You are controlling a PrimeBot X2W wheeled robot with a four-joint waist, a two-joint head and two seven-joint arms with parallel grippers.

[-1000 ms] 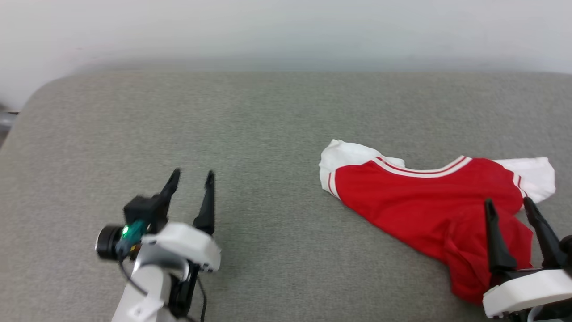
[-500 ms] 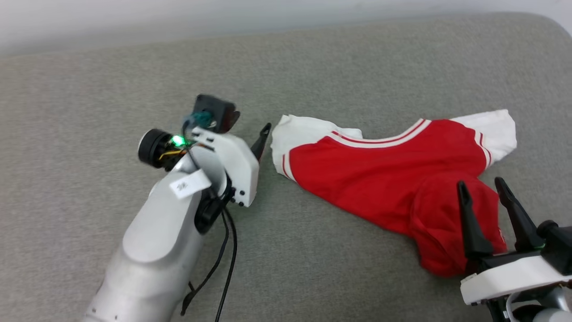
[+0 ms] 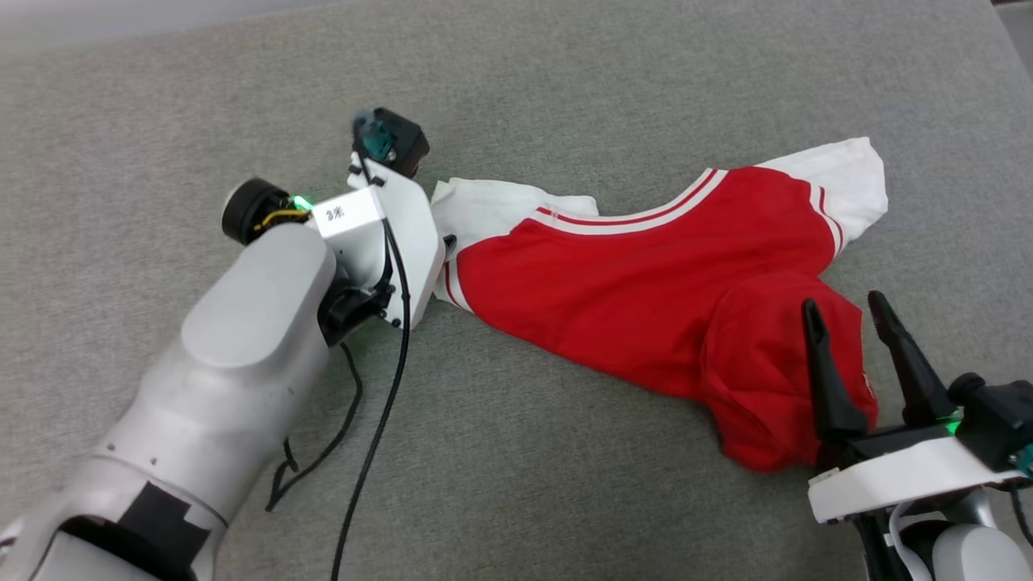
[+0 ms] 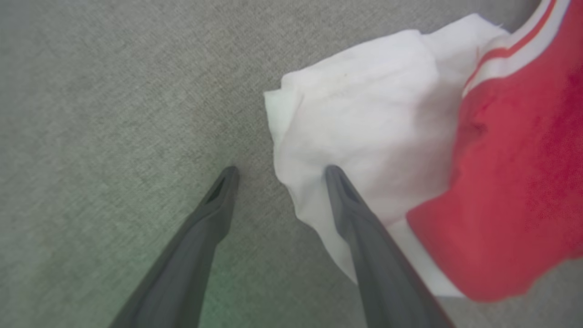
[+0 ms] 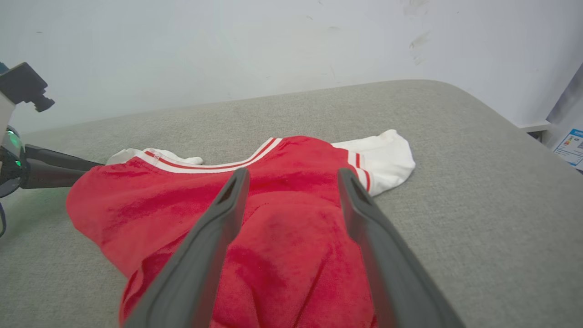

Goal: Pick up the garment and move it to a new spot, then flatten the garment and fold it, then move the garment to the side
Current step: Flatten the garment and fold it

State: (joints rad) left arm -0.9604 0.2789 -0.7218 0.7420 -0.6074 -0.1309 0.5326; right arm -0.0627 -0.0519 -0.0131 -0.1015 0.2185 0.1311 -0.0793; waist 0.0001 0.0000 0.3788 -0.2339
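Left gripper [image 4: 281, 170] – fingers apart, straddling edge of white sleeve [image 4: 364, 105] of garment [image 3: 629, 282], one finger over fabric, other over grey cushion [image 3: 565, 97]; a second ago well clear of that sleeve. Right gripper [image 3: 842, 301] – spread, still hovering over garment's bunched red hem [image 3: 767, 403]. Garment lies crumpled on cushion, unmoved; head camera has shifted.

Bare indoor room — grey upholstered cushion [image 5: 455, 191], scuffed white wall [image 5: 227, 45].

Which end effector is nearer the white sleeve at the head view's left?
Left. The left end effector straddles the sleeve edge; the right end effector is over the red body.
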